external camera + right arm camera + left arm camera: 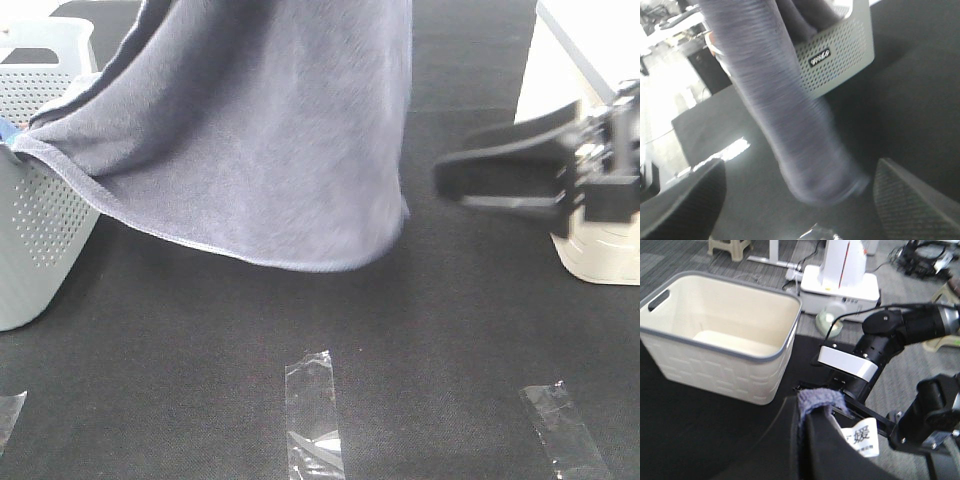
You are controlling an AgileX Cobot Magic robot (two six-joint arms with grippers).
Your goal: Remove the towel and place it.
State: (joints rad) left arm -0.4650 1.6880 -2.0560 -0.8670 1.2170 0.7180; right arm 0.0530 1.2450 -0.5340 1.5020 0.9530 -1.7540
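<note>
The slate-grey towel (pixel 260 150) hangs from above the exterior view's top edge. Its left corner still lies over the rim of the grey perforated basket (pixel 40 230), and its lower hem hangs just above the black table. My left gripper (pixel 802 415) is shut on a bunched edge of the towel (pixel 817 399); the high camera does not show it. At the right, my right gripper (pixel 460 180) is open and points toward the towel's right edge without touching it. In the right wrist view the towel (pixel 790 125) hangs between the wide-apart fingers (pixel 685 200).
A cream basket (pixel 725 340) with a grey rim stands at the table's right side (pixel 600 255), beside the right arm. Strips of clear tape (pixel 312 410) lie on the black table near the front edge. A blue cloth (pixel 6 130) peeks from the grey basket.
</note>
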